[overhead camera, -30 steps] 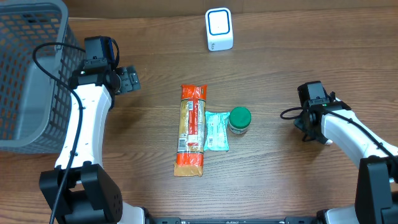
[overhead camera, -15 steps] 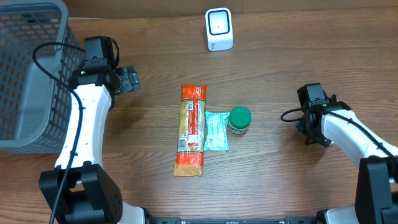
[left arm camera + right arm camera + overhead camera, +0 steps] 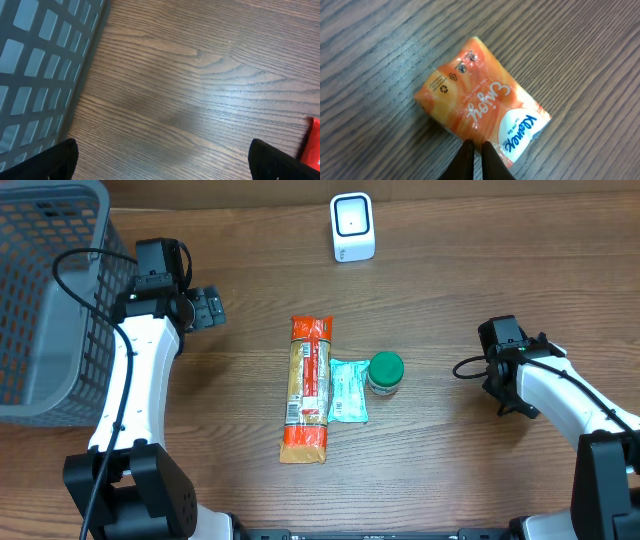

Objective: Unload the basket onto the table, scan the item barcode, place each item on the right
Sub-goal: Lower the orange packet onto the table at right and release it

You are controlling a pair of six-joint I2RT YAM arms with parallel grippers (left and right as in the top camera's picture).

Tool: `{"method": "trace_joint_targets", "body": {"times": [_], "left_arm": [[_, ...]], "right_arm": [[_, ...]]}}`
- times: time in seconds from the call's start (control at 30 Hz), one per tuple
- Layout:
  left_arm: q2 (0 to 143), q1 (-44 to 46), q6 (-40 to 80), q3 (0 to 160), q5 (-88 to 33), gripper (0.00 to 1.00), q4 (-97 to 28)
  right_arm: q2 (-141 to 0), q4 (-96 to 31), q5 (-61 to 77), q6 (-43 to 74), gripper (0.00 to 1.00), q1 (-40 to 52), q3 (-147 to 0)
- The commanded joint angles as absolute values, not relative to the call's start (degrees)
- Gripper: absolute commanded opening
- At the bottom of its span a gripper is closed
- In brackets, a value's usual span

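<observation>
the right gripper point(image 3: 476, 146) is pinched nearly shut, its tips over the near edge of a flat orange plastic tissue pack point(image 3: 480, 112) lying on the brown wooden table point(image 3: 580, 45). the left gripper point(image 3: 208, 308) gapes wide beside a grey mesh basket point(image 3: 40, 300).

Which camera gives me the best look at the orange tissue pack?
The right wrist view. The orange tissue pack lies flat on the table mid-frame with its print legible, and the shut right end effector is at its lower edge. The overhead view shows only a sliver of it and the left wrist view shows none of it.
</observation>
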State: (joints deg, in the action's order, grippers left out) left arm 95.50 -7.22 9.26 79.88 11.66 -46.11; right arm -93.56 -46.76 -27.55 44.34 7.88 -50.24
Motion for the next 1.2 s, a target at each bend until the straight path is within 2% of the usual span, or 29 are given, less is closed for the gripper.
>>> {"method": "trace_joint_targets", "body": {"times": [0.0,0.33,0.7,0.8,0.87,0.9,0.93,1.03,1.17], "left_arm": [[95.57,-7.09,9.41,80.77,12.01,1.0,-46.09],[95.57,-7.09,9.41,80.79,12.01,1.0,-46.09],[95.57,-7.11,9.41,80.79,12.01,1.0,-46.09],[95.57,-7.11,9.41,80.77,12.01,1.0,-46.09],[95.57,-7.09,9.41,80.79,12.01,1.0,-46.11],[95.57,-7.09,9.41,80.79,12.01,1.0,-46.09],[95.57,-7.09,9.41,80.79,12.01,1.0,-46.11],[95.57,-7.09,9.43,80.79,12.01,1.0,-46.09],[95.57,-7.09,9.41,80.77,12.01,1.0,-46.09]], "right_arm": [[-93.45,-46.85,-23.9,44.53,0.07,7.64,-50.15],[-93.45,-46.15,-18.31,44.56,0.06,7.64,-50.15],[-93.45,-45.56,-23.29,44.56,0.06,7.64,-50.15],[-93.45,-44.88,-23.99,44.53,0.14,7.64,-50.15],[-93.45,-44.84,-24.01,44.53,0.28,7.64,-50.15],[-93.45,-44.88,-24.01,44.51,0.4,7.64,-50.15],[-93.45,-44.91,-24.01,44.23,0.46,7.64,-50.17],[-93.43,-47.24,-23.86,39.53,0.47,7.66,-51.07],[-93.27,-53.84,-20.78,39.09,0.5,7.75,-56.05]]}}
